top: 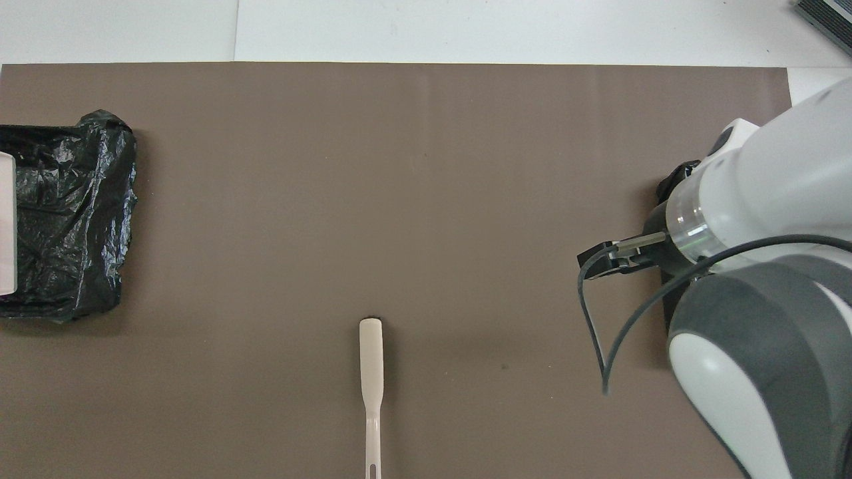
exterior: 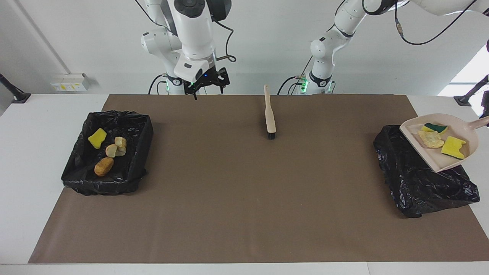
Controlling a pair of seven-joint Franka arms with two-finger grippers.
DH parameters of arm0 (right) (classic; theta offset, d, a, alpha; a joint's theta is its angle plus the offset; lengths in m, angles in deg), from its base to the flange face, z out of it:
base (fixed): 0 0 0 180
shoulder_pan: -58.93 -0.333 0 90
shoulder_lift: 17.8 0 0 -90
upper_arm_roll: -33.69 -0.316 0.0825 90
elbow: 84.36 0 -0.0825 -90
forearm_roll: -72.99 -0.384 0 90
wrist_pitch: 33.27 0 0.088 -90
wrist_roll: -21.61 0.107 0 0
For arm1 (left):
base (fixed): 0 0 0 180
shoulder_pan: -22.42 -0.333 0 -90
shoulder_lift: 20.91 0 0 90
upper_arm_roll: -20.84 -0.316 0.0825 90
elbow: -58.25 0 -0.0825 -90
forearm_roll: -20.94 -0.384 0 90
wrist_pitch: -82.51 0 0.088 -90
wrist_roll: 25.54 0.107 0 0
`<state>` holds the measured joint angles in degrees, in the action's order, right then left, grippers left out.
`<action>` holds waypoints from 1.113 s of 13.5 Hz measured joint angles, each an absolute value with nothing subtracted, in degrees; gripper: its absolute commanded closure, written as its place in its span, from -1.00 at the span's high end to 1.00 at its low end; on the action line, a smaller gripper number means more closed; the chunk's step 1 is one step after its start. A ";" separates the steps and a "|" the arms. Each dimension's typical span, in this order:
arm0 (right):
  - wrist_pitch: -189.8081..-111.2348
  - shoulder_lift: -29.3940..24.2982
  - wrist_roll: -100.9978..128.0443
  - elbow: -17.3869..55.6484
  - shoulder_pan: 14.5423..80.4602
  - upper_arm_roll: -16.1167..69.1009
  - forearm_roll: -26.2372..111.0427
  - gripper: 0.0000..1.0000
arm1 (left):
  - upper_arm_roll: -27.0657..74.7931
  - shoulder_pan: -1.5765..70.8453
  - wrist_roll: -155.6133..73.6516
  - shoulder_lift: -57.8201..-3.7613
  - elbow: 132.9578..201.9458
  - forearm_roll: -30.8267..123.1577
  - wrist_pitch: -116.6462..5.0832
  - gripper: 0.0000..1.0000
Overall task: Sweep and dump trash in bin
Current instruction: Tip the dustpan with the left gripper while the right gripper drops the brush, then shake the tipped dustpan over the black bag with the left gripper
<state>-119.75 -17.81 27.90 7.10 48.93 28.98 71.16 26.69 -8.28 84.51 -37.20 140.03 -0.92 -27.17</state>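
A pale dustpan [exterior: 439, 160] hangs tilted over the black-bagged bin [exterior: 420, 183] at the left arm's end of the table. Its handle runs off the picture's edge, where my left gripper is out of view, shut on it. The trash in the pan is a yellow sponge chunk [exterior: 453, 147], a green-backed chunk [exterior: 435, 128] and a pale beige lump [exterior: 431, 139]. The overhead view shows that bin [top: 66, 213] and a sliver of the dustpan [top: 5, 223]. My right gripper [exterior: 206, 88] moves open and empty high over the table.
A second black-bagged bin [exterior: 143, 130] at the right arm's end holds a yellow sponge [exterior: 97, 138], beige lumps [exterior: 116, 147] and an orange-brown lump [exterior: 104, 166]. A beige brush [exterior: 269, 114] [top: 371, 359] lies mid-table, near the robots, on the brown mat [exterior: 244, 198].
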 measured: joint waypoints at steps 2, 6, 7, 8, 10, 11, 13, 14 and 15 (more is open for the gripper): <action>-119.76 -17.72 27.63 6.02 51.73 28.91 73.83 1.00 | 26.83 -5.33 83.24 -37.38 140.03 -6.76 -28.15 -1.00; -121.30 -17.20 26.17 4.51 60.18 28.89 75.98 1.00 | 26.88 -1.43 80.28 -37.44 140.03 -13.58 -29.77 -1.00; -121.67 -17.06 25.70 4.37 62.28 29.18 75.94 1.00 | 26.85 -1.15 80.22 -37.45 140.03 -14.82 -30.29 -1.00; -121.69 -17.07 25.66 4.15 63.05 30.35 75.69 1.00 | 26.87 -0.76 80.22 -37.44 139.97 -16.43 -30.53 -1.00; -121.38 -17.45 25.65 3.93 61.43 34.72 74.36 1.00 | 26.87 0.44 80.20 -37.44 139.67 -19.06 -30.66 -1.00; -120.70 -17.86 25.64 3.95 60.00 37.03 73.46 1.00 | 26.89 1.27 80.15 -37.43 139.49 -20.61 -30.71 -1.00; -119.95 -18.54 25.64 4.03 58.62 38.43 72.92 1.00 | 26.91 3.32 79.64 -37.42 139.31 -24.33 -31.12 -1.00; -119.90 -18.71 25.64 4.07 58.29 38.42 72.85 1.00 | 26.93 4.09 79.23 -37.40 139.28 -27.06 -31.97 -1.00; -119.89 -18.78 25.64 4.09 57.99 38.42 72.78 1.00 | 26.99 4.58 78.98 -37.40 139.24 -29.20 -32.95 -1.00</action>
<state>-119.89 -18.78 25.64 4.09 57.99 38.42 72.78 26.99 4.58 78.98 -37.40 139.24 -29.20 -32.95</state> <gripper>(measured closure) 0.000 0.687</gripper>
